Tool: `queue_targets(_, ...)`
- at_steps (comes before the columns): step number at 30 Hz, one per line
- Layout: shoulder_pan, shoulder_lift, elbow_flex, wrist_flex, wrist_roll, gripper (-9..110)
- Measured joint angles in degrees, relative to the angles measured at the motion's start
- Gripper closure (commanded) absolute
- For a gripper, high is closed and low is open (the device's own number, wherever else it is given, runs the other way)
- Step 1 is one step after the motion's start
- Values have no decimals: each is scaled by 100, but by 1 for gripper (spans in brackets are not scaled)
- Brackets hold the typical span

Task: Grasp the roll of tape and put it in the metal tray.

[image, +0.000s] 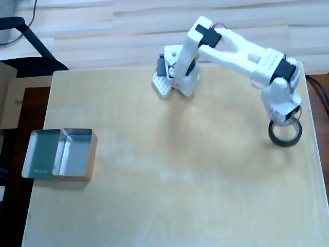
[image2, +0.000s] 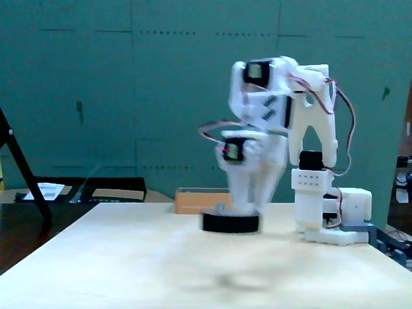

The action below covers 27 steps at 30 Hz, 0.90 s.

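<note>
The roll of tape (image: 286, 144) is a black ring hanging near the table's right edge in the overhead view. In the fixed view the roll of tape (image2: 230, 223) is blurred and hangs clear of the table, with its shadow below. My white gripper (image: 281, 126) is shut on the ring's rim, one finger inside the hole; in the fixed view the gripper (image2: 243, 207) is smeared by motion. The metal tray (image: 77, 152) sits at the table's far left, open and shiny. Its wall shows as the metal tray (image2: 193, 201) far back in the fixed view.
A flat grey-green lid (image: 42, 154) adjoins the tray's left side. The arm's base (image: 175, 77) stands at the table's back edge. A black stand leg (image2: 22, 167) leans at the left of the fixed view.
</note>
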Motion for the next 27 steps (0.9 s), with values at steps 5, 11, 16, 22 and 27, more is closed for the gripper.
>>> queue_targets(5, 1310, 0, -448, 343, -325, 102)
queue_targets(11, 2777, 0, -483, 387, -914, 102)
queue_targets(16, 4421, 53, -483, 387, -1485, 102)
queue_targets(22, 6645, 448, -483, 387, -2215, 102)
queue_targets(27, 8350, 501, -448, 387, -2769, 102)
